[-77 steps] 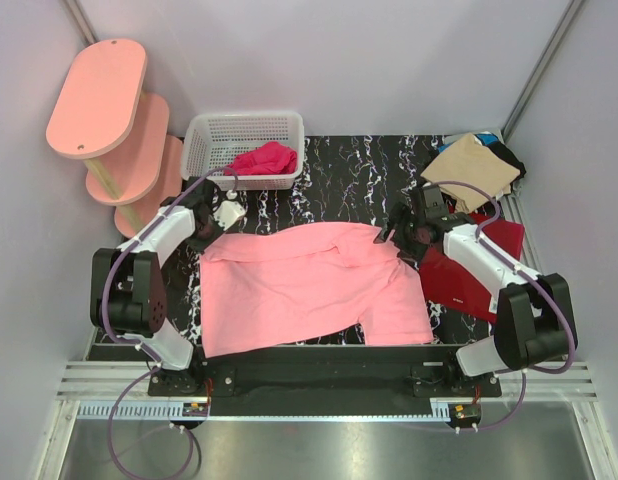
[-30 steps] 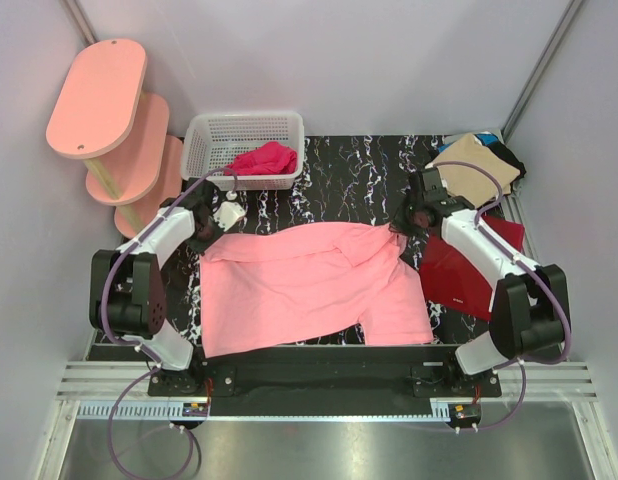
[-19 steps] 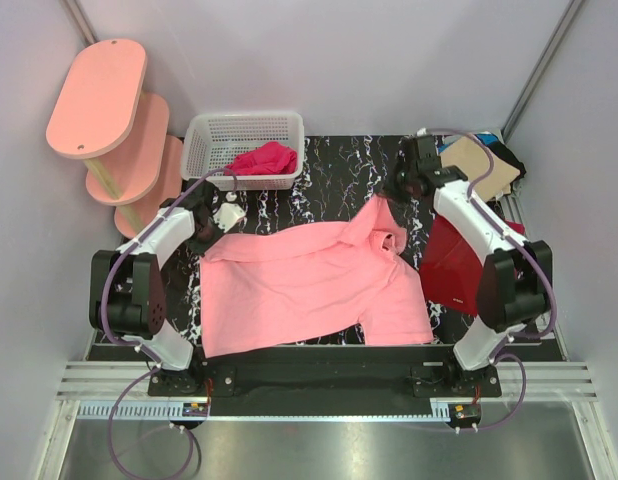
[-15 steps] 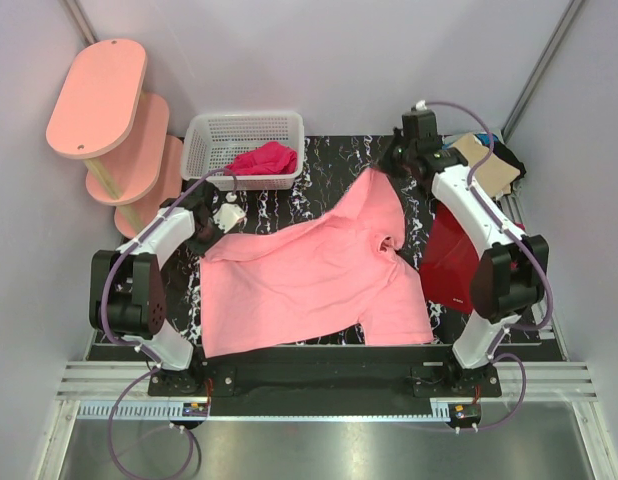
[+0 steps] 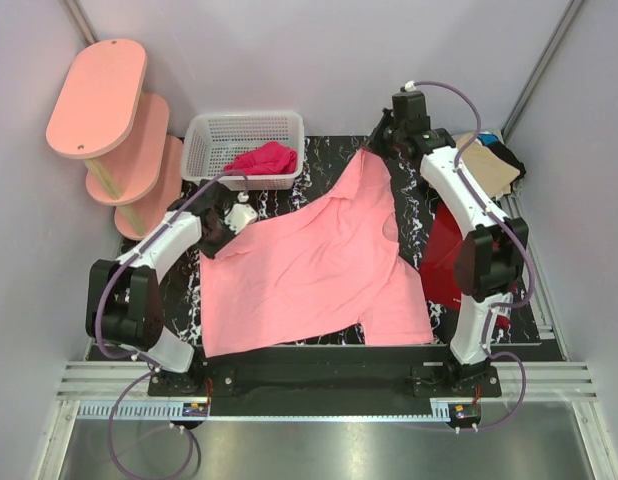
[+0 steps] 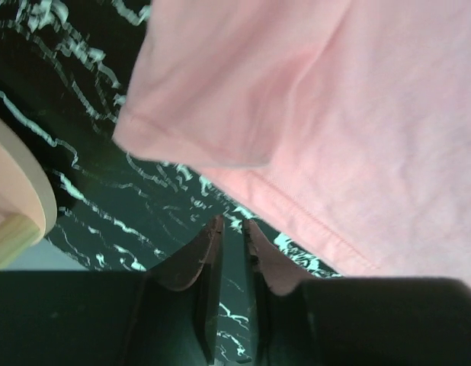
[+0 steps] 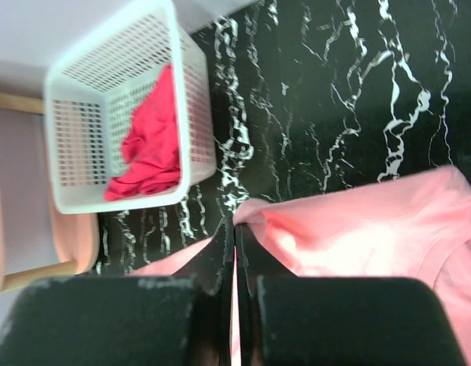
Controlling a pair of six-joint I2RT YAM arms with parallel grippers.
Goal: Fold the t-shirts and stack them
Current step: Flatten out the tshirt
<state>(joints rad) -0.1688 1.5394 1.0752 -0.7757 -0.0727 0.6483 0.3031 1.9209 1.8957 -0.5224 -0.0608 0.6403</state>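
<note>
The large salmon-pink t-shirt [image 5: 309, 270] lies spread on the black marbled table [image 5: 329, 160]. My right gripper [image 5: 377, 148] is shut on its far right corner and holds it up near the table's back edge, so the cloth stretches back from the body. In the right wrist view the pink fold [image 7: 357, 229] is pinched at the right gripper's tips [image 7: 235, 221]. My left gripper [image 5: 221, 228] sits at the shirt's upper left edge. Its jaws [image 6: 232, 223] stand narrowly apart with only table between them, and the pink hem [image 6: 357, 114] lies just beyond the tips.
A dark red t-shirt [image 5: 444, 272] lies flat right of the pink one. A tan shirt [image 5: 484, 165] and a black one [image 5: 509, 155] sit at the back right. A white basket [image 5: 204, 135] holding red cloth [image 5: 261, 158] stands back left, beside a pink tiered stand [image 5: 99, 100].
The right arm has swung toward the back of the table, pulling the shirt's corner up and back. The left gripper has shifted right and its jaws have parted slightly.
</note>
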